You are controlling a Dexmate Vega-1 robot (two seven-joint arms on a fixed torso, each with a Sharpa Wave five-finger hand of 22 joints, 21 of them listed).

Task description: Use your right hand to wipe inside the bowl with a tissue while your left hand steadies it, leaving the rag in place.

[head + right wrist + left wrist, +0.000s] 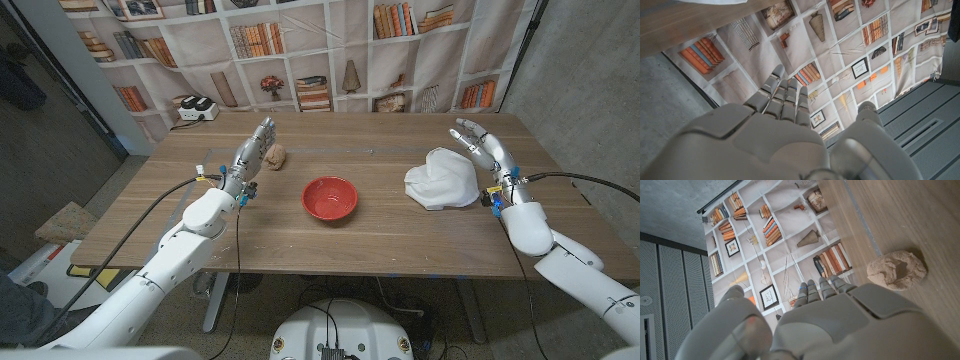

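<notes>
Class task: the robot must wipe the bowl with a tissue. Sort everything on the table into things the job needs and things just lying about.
Needed: red bowl; white tissue; right hand; left hand.

Lying about: tan crumpled lump; white device at the far edge.

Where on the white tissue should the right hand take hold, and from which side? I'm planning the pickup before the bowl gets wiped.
Probably at the raised, crumpled fold near the top of the tissue, coming down from above on its right side. The right hand hangs open just beside that edge, and the bunched cloth stands up off the table there, giving the fingers something to pinch; the flatter skirt toward the red bowl offers less.
</notes>
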